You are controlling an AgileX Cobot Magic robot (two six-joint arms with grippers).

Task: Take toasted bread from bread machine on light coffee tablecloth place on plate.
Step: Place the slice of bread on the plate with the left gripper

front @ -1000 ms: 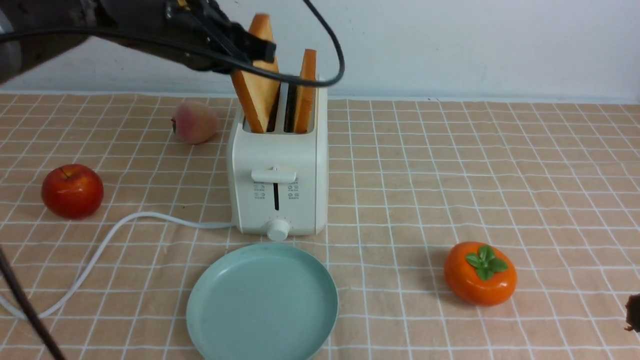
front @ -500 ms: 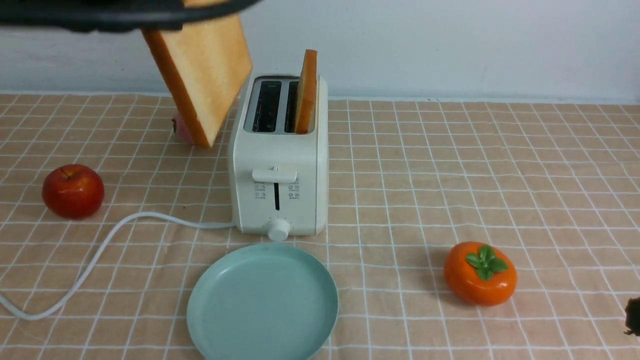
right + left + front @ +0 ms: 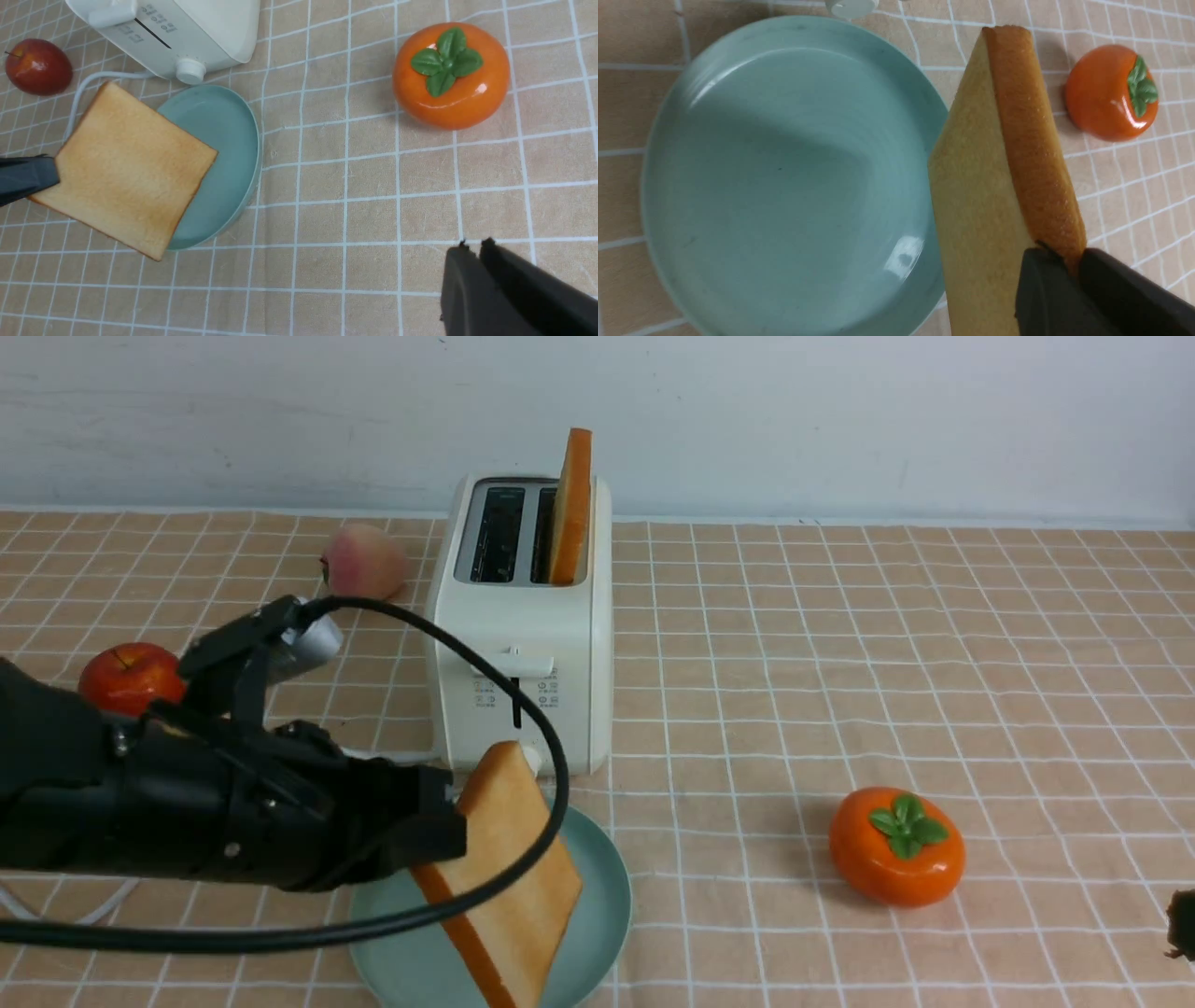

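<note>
Over round pale teal plate (image 3: 611, 889), left gripper (image 3: 456, 823) pinches edge of square golden toast slice (image 3: 504, 831), tilted, not yet flat. Lower, level flat, centre it, then release. Second slice (image 3: 571, 504) stands in cream-white toaster (image 3: 523, 625). Right gripper (image 3: 472, 249) closed, empty.

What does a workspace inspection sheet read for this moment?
Surface: light coffee tablecloth, flat, white grid.
Job's things: held toast tilted over the plate; second toast upright in the bread machine's right slot.
Clutter: apple, peach, persimmon, all apart from the plate.
Grippers: left gripper shut on held toast's corner; right gripper shut, empty.
Cables: white cord beside the bread machine; black arm cable loops before the held toast.
Surroundings: white wall, nothing else seen.
</note>
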